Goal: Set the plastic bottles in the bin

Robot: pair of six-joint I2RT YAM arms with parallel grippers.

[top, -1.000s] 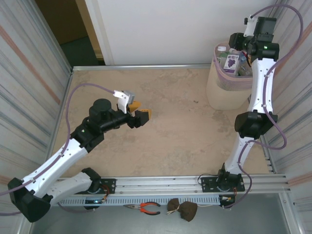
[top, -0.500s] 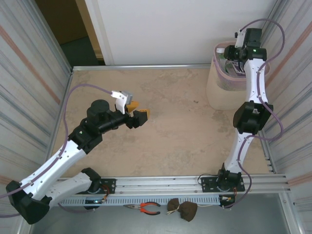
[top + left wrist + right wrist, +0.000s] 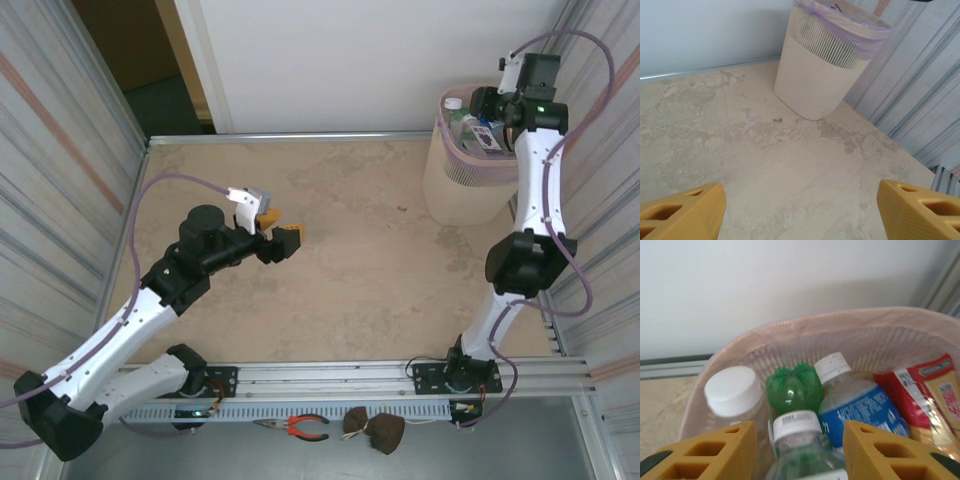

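Top view: the right claw [image 3: 487,108] hangs over the bin [image 3: 455,195] at upper right. The left claw [image 3: 284,238], centre-left above the tabletop [image 3: 380,280], gapes empty.

Left wrist view: the bin stands upper centre.

Right wrist view: jaws half open, gripping nothing. The plastic bottles [image 3: 860,407] are heaped near the rim, so a nudge might tip one out.
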